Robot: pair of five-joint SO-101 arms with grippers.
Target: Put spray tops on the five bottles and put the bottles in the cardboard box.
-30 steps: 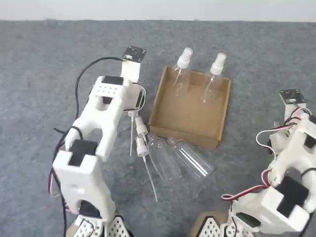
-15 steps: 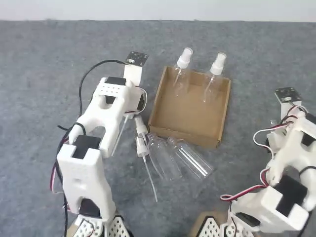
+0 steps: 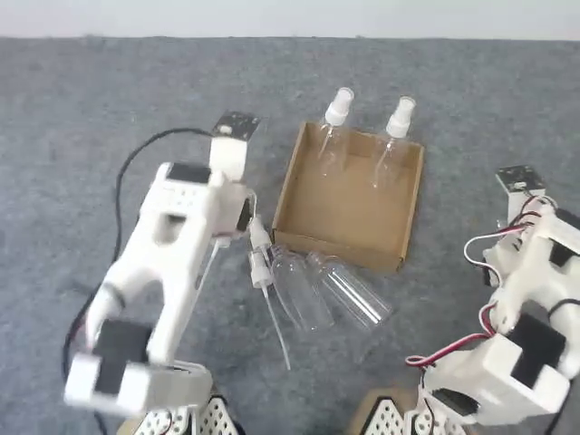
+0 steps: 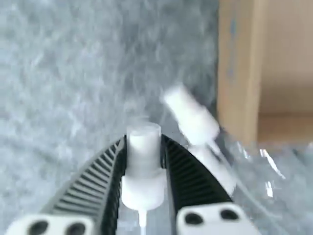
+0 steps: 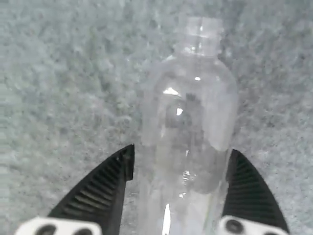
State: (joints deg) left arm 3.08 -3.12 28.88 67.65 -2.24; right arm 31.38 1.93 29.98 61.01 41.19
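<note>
Spray top (image 4: 142,166) pinched in the left claw (image 4: 143,142), near the cardboard box (image 4: 234,73).
Capping seems in hand: the right claw (image 5: 182,152) is open over an uncapped bottle (image 5: 188,117); later, the top's tube must meet its neck.

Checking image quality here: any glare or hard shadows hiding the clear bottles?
High view: light is soft and even, shadows faint; the two lying bottles carry bright streaks yet keep their outlines. Right wrist view: small glints on the capless bottle, neck easy to read. Left wrist view: glints on one of those lying bottles beside the cardboard box.
</note>
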